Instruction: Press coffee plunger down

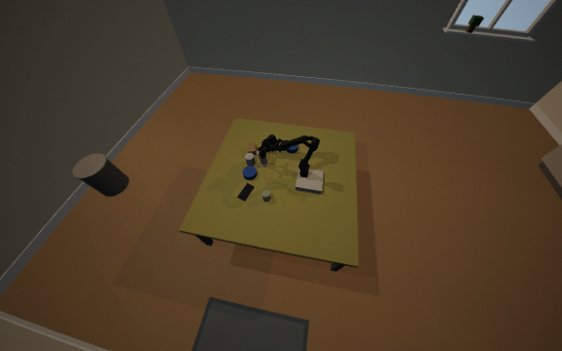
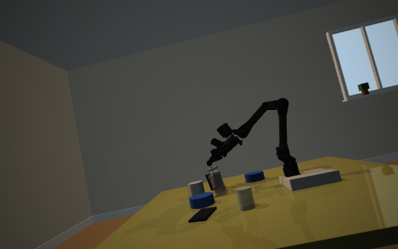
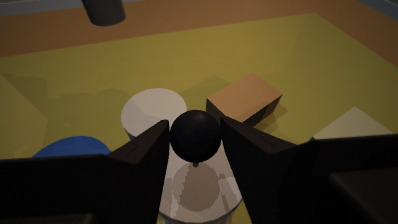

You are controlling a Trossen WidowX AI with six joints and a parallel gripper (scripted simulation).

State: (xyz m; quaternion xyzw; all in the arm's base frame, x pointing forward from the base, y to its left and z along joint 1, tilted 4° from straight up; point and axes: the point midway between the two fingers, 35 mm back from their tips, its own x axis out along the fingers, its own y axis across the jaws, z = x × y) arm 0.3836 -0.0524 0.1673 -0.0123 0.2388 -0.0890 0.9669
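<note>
The gripper (image 3: 195, 137) is clamped on the plunger's knob (image 3: 195, 136), which sits squarely between the jaws, with the press (image 2: 215, 181) directly beneath them. The rod looks partly raised. If the arm pushes at a slant, I reckon the press could tip or skid toward the cylinder (image 3: 153, 113) just beyond.

Two blue discs (image 2: 202, 200) (image 2: 254, 176), two cups (image 2: 195, 188) (image 2: 245, 198), one phone (image 2: 202, 214), two boxes (image 3: 244, 98).

I see tabletop (image 2: 323, 214) glossy yellow, reflective. Press body (image 2: 215, 180) clear like glass. Plunger knob (image 3: 195, 136) smooth black, slight sheen. Hand (image 3: 195, 142) matt black.
</note>
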